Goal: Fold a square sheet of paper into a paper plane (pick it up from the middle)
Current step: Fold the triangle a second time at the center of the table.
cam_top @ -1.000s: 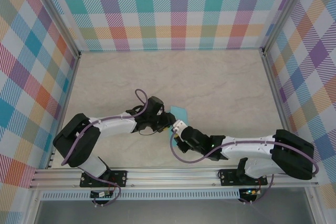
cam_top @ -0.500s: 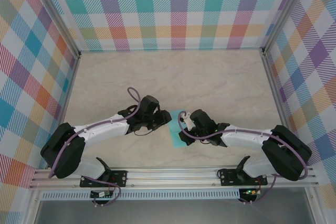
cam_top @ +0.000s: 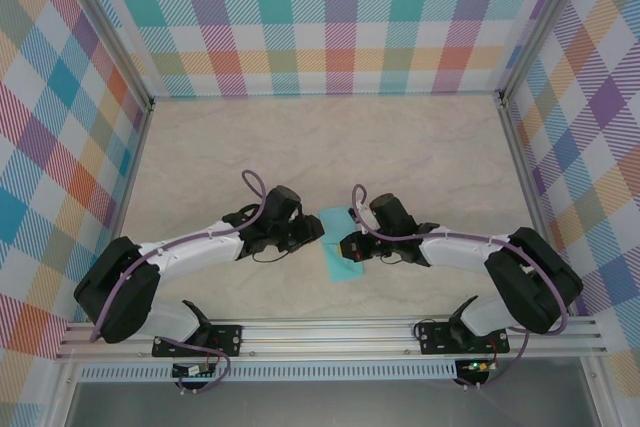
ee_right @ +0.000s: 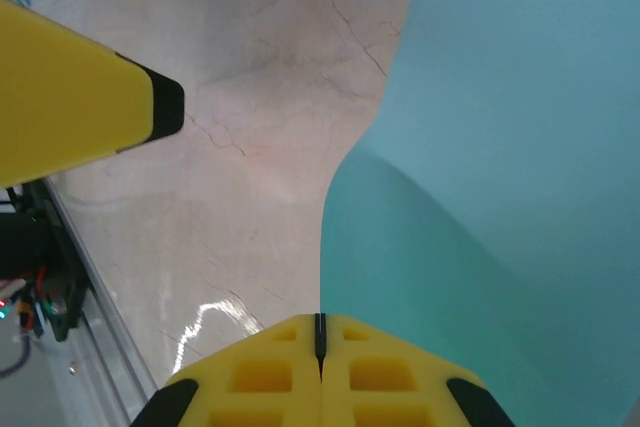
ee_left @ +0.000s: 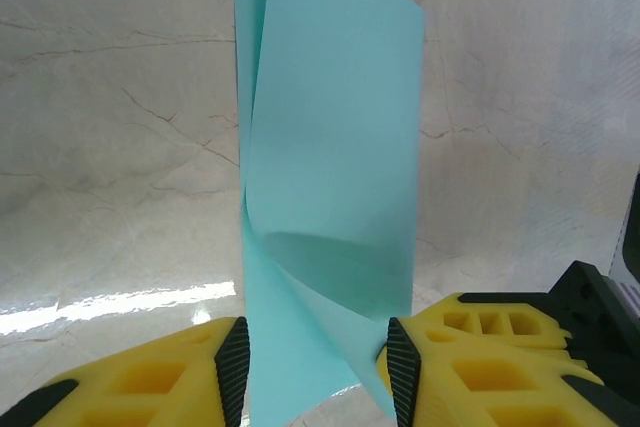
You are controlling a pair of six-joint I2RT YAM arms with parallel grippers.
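Observation:
The square sheet of paper [cam_top: 343, 267] is a light-teal strip folded in half, near the table's middle front. My left gripper [cam_top: 318, 233] reaches it from the left. In the left wrist view the paper [ee_left: 335, 147] spans from pad to pad of the left gripper [ee_left: 315, 367], and its top layer buckles and twists between them. My right gripper [cam_top: 348, 246] comes in from the right with its jaws shut. In the right wrist view its tips [ee_right: 320, 322] meet the curled edge of the paper [ee_right: 520, 147]. Whether they pinch it I cannot tell. One left finger [ee_right: 90, 97] shows beyond.
The marble-look tabletop [cam_top: 400, 147] is boxed in by plaid walls [cam_top: 340, 17] at the back and sides. An aluminium rail [cam_top: 330, 332] carrying both arm bases runs along the near edge.
The right gripper turned at the paper's right side, staying shut. The left gripper drew slightly to the left, and the paper strip turned a little.

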